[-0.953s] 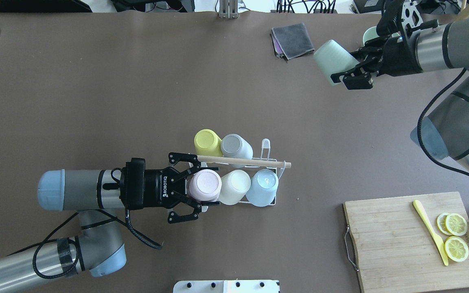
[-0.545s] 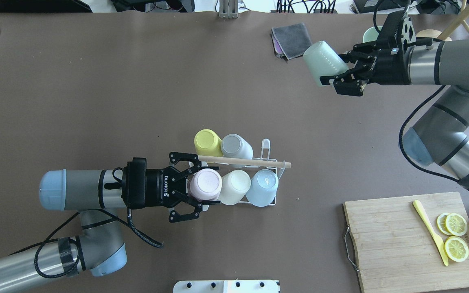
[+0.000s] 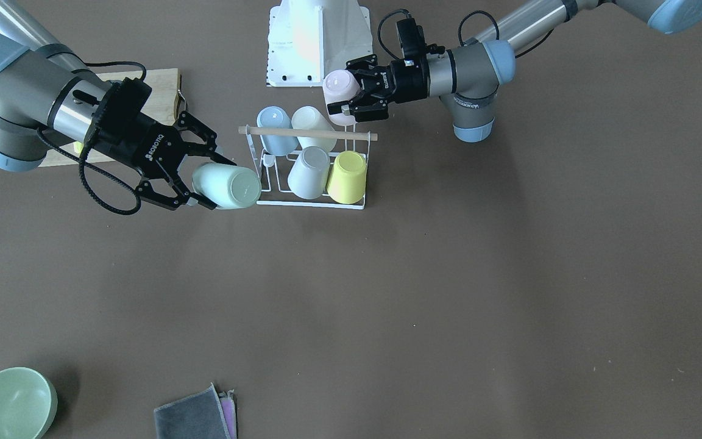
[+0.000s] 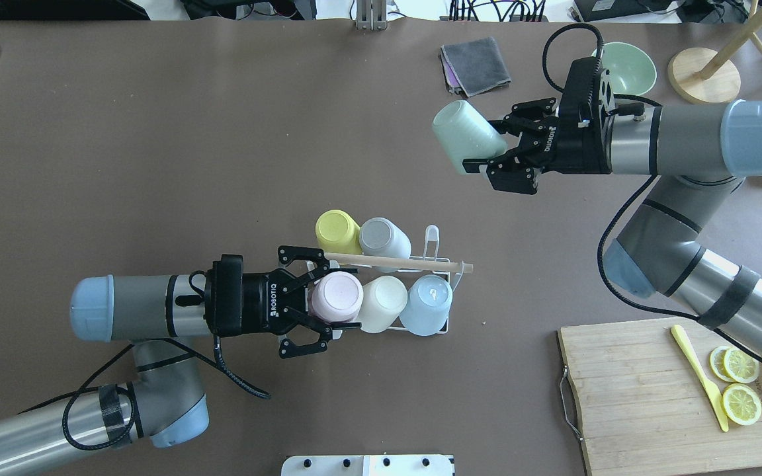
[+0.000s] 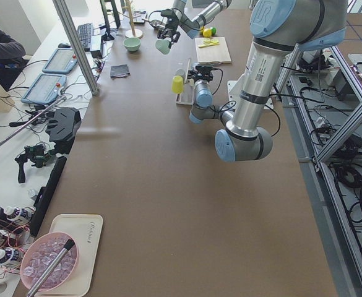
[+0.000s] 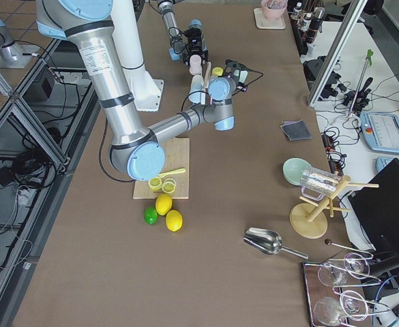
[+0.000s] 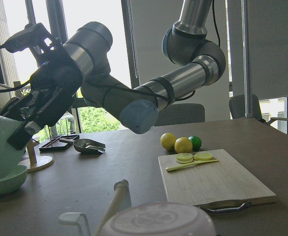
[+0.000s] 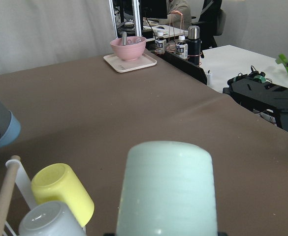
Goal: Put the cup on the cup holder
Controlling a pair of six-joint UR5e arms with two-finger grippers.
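Table: I see brown paper across it, with the rack near the middle.
Cup holder: the white wire rack stands upright under its wooden rod, between my two arms.
Right gripper: it is clamped on the mint cup's mouth end, up in the air and a short way from the rack, on its far side.
Left gripper: its fingers lie against both sides of the pink cup at the rack's near left end. I judge it gripping, not loose.
Seated cups: yellow cup, grey cup, cream cup and blue cup sit mouth-down on prongs, so four are done.
Mint cup: carried on its side, base leading, not yet over the rack.
Pink cup: base up at the rack, touching the cream cup. I cannot tell whether it is fully seated.
Free prong: the one bare loop I can see, beside the grey cup. By my reckoning the mint cup goes here once inverted, and that is what remains.
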